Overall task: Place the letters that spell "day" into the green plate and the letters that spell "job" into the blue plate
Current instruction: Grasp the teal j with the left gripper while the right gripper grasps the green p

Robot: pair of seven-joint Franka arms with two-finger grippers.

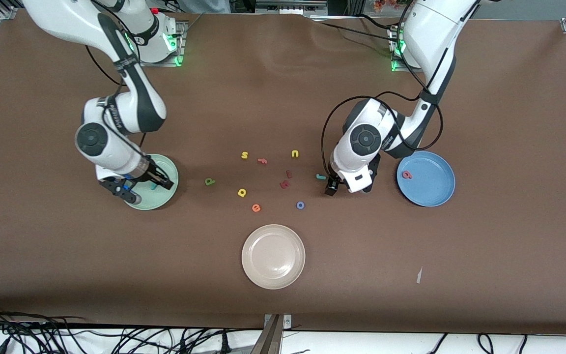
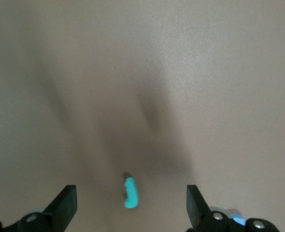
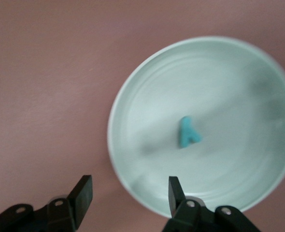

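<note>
The right end effector (image 1: 148,189) hangs over the green plate (image 1: 167,194), fingers spread and holding nothing. A teal y (image 3: 188,133) lies flat near the plate's middle. The left end effector (image 1: 344,186) is low over the tabletop (image 1: 509,98), fingers spread wide, with a teal j (image 2: 130,192) lying between them, untouched. The blue plate (image 1: 435,191) sits at about 3 o'clock from that end effector, a pink-red b (image 1: 406,174) inside near its rim. On the bare tabletop between the two arms lie the olive d (image 1: 209,181), the yellow a (image 1: 241,192) and the blue o (image 1: 300,205). At 6 o'clock from that loose cluster sits a beige plate (image 1: 273,236).
</note>
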